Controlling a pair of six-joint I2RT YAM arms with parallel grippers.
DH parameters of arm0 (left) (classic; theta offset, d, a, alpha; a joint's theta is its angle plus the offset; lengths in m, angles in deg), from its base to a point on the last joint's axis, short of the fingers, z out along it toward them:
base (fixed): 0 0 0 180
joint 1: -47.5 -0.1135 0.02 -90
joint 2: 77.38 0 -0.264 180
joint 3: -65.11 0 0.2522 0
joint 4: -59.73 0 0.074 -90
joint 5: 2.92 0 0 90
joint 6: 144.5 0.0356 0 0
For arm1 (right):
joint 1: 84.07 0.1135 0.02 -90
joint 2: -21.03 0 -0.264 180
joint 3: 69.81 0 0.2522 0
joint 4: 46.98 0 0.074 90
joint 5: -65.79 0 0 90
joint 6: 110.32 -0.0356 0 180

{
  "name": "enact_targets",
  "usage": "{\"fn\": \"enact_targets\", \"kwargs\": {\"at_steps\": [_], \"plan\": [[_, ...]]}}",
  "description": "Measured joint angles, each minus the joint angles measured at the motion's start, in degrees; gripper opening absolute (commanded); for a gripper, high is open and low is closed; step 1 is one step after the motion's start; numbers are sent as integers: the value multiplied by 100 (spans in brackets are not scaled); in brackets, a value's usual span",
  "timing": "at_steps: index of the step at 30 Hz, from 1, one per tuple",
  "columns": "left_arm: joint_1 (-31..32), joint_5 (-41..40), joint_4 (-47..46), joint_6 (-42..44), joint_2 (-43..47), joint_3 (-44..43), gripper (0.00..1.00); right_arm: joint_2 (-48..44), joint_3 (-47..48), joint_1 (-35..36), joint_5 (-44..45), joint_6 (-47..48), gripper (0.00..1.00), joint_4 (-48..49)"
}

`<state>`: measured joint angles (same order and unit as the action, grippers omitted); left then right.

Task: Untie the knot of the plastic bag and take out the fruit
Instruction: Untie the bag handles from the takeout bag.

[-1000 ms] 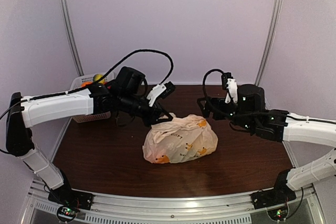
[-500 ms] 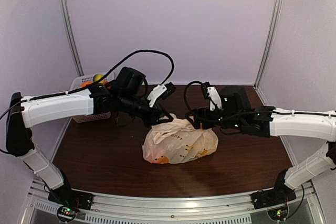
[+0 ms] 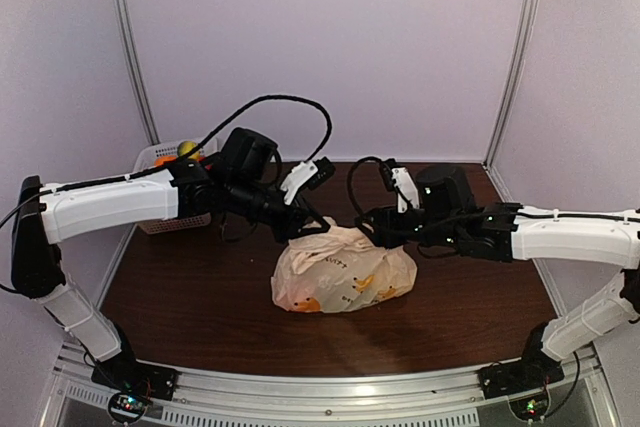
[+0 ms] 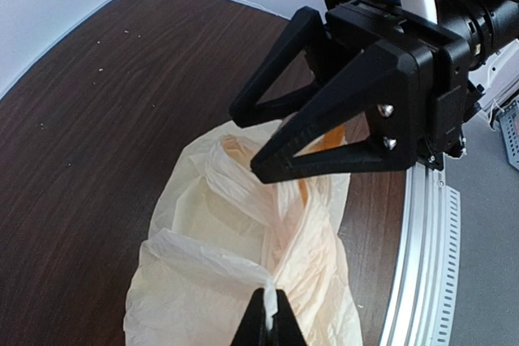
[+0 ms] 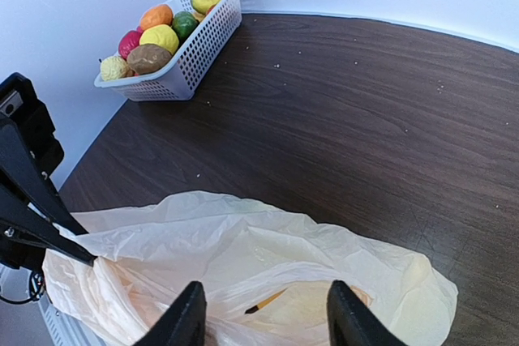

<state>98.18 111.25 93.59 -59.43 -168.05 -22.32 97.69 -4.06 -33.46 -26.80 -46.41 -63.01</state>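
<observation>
- The plastic bag sits in the middle of the desk. Its top looks shut, so the fruit must be inside, and I cannot see it properly.
- The left gripper is pinched together on a thin bit of the bag's top. I think it holds that bit up so the plastic is tight and the bag cannot slide.
- The right gripper has its fingers apart, one on each side of the bunched plastic. It looks ready to grab there and pull the other way.
- The knot is hard to pick out. It is likely in the twisted plastic between the two grippers.
- A white basket with other toy fruit stands well apart, by the far left corner.
</observation>
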Motion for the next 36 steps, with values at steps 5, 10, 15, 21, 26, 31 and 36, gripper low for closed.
{"fn": "enact_targets", "kwargs": {"at_steps": [5,10,15,21,26,31,36], "plan": [[0,-24,13,2,0,0,0,39,0,0,-48,4,25,33],[0,-72,24,2,0,0,0,74,0,0,-79,-39,10,33],[0,-120,85,2,0,0,0,76,0,0,-101,-28,0,31],[2,-195,96,2,0,0,0,46,0,0,-24,-48,0,26],[2,-413,92,0,20,0,0,-155,-11,4,319,-109,0,-31],[7,-645,87,-7,66,0,0,-409,-107,2,758,-199,0,-127],[13,-898,70,-35,140,0,0,-649,-302,-70,1019,-337,0,-146]]}}
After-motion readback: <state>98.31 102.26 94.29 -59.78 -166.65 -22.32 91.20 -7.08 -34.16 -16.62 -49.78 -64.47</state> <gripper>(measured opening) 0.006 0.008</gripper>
